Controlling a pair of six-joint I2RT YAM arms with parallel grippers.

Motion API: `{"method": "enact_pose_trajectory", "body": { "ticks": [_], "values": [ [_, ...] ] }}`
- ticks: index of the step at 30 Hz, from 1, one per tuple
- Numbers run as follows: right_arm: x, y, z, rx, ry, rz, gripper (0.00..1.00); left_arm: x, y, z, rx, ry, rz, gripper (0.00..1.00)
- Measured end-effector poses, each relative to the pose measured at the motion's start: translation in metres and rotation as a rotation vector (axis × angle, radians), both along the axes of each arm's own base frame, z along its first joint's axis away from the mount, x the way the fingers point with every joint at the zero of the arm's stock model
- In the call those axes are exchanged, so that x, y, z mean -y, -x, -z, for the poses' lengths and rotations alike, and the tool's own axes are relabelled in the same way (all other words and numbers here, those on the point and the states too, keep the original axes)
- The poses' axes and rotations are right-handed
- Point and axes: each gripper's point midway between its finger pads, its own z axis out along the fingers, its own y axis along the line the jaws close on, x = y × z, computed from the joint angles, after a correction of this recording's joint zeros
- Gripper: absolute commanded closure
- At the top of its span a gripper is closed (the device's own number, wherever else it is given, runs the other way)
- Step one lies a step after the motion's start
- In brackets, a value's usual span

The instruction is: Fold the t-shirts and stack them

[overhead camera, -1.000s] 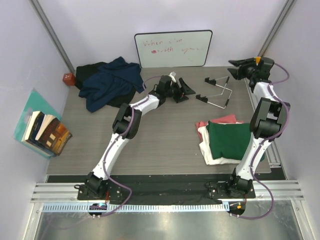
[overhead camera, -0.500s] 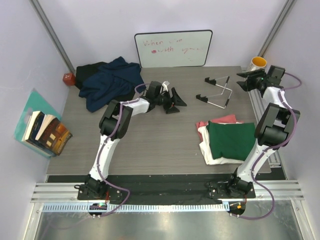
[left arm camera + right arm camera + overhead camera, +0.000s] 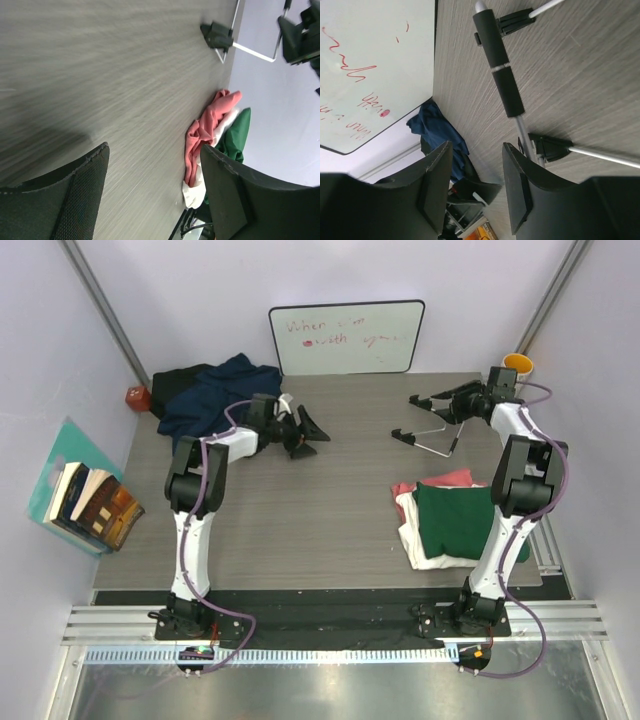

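Left wrist: end effector [image 3: 154,152] wide, empty

passable: table [image 3: 330,500] middle | obstacles: shirt heap [image 3: 215,395] far-left, wire stand [image 3: 432,425] far-right, folded stack [image 3: 455,520] near-right

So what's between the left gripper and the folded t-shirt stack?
Only bare tabletop lies between the left gripper and the t-shirt stack, shown in the top and left wrist views.
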Motion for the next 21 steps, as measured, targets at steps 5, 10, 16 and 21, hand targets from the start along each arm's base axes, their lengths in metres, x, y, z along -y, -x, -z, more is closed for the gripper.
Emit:
{"method": "enact_pose_trajectory", "body": {
  "ticks": [5, 10, 16, 21],
  "values": [
    [-0.011, -0.014, 0.003, 0.010, 0.014, -0.021, 0.49, -0.034, -0.014, -0.010, 0.026, -0.014, -0.054, 0.26],
    [0.005, -0.020, -0.004, 0.013, 0.047, 0.024, 0.41, -0.038, -0.013, -0.009, 0.028, -0.018, -0.057, 0.26],
    [0.062, -0.016, -0.027, 0.042, 0.099, 0.144, 0.44, -0.038, -0.004, 0.001, -0.013, -0.030, -0.052, 0.26],
    [0.092, 0.001, -0.034, 0.022, 0.137, 0.192, 0.46, -0.038, -0.002, 0.003, -0.024, -0.030, -0.049, 0.26]
  ]
}}
